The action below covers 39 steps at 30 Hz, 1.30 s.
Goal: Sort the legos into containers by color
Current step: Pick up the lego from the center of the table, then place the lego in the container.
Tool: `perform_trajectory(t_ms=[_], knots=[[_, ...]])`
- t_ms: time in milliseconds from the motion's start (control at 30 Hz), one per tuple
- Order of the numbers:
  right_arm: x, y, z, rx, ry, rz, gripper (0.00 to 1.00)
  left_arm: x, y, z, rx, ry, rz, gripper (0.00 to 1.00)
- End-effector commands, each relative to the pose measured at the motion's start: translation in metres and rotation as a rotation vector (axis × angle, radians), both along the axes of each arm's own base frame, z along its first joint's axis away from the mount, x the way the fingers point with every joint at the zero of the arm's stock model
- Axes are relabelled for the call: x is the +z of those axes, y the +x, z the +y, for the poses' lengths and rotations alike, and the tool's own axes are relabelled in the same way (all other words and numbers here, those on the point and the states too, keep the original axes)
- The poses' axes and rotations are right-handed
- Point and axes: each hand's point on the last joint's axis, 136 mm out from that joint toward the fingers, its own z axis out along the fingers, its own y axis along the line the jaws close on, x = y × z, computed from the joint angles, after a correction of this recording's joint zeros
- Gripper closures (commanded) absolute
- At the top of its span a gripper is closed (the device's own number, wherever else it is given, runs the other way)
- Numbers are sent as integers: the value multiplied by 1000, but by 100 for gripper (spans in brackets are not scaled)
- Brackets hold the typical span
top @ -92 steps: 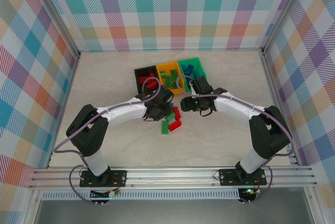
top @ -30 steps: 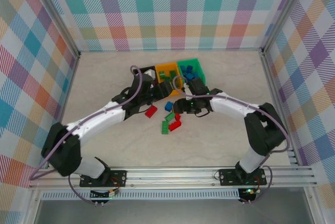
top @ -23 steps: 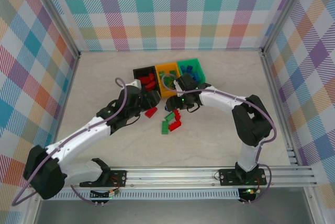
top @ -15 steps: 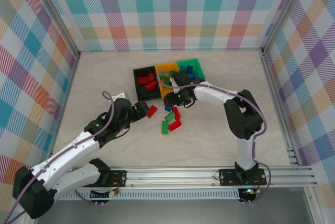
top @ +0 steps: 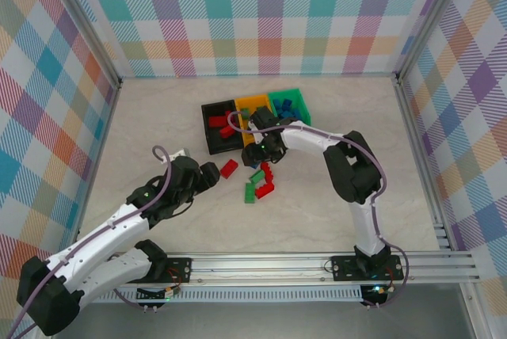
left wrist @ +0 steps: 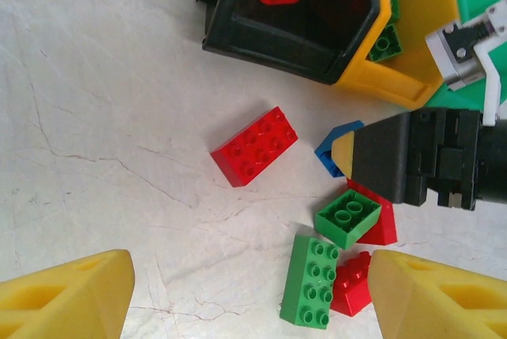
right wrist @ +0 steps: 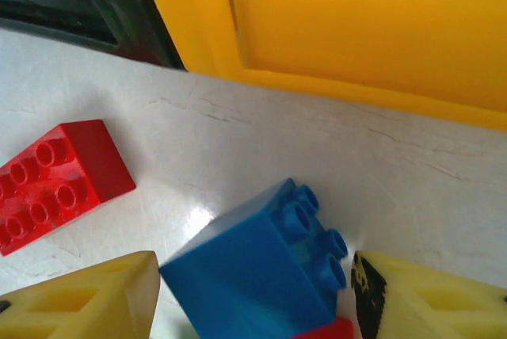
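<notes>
On the pale worktop (top: 158,117) stood three joined plastic containers: a black bin (left wrist: 277,42), an orange-yellow bin (right wrist: 356,30) and a green bin (top: 287,91). The left tool (left wrist: 252,299) gaped empty. The right tool (right wrist: 253,272) straddled one blue studded brick (right wrist: 230,276), and whether it gripped the brick I could not tell. Three red bricks (left wrist: 253,146) and two green bricks (left wrist: 310,281) lay loose nearby.

A pale, marble-patterned table (top: 158,117) carries three joined bins at its far centre: the black bin (top: 206,127) on the left, the orange-yellow bin (top: 253,99) in the middle and the green bin (top: 287,91) on the right. Just nearer lie loose bricks: a lone red brick (left wrist: 253,146) to the left, a blue brick (left wrist: 329,149), and a long green brick (left wrist: 309,281) beside a small red brick (left wrist: 352,285).
</notes>
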Motion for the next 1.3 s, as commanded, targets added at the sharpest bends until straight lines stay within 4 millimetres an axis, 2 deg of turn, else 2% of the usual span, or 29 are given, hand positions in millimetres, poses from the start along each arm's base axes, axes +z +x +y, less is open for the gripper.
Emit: perform_trajectory(t_ms=[0, 167, 333, 467, 567, 767, 900, 1000, 1133, 1267], knots=[[-9, -7, 6, 41, -27, 37, 34, -11, -2, -5, -15, -4, 36, 23], [-14, -13, 12, 64, -35, 45, 37, -14, -1, -7, -22, 2, 51, 23], [-17, -17, 5, 60, -51, 36, 48, -13, -1, -7, -16, -2, 43, 22], [-12, -19, 1, 54, -54, 20, 55, -15, 0, -9, -25, -1, 50, 22], [1, -19, 1, 41, -28, 1, 60, -19, 1, -11, -28, 1, 57, 22], [37, -16, 1, 14, 33, -52, 62, -21, 6, -18, -43, -2, 65, 22], [64, -5, -5, -23, 75, -95, 62, -23, 7, -21, -49, -1, 70, 22], [81, 8, -17, -67, 105, -124, 62, -23, 9, -23, -56, -3, 75, 22], [102, 35, -43, -152, 142, -172, 61, -24, 9, -24, -60, 0, 75, 22], [112, 69, -74, -252, 148, -208, 60, -24, 10, -25, -63, -2, 72, 22]])
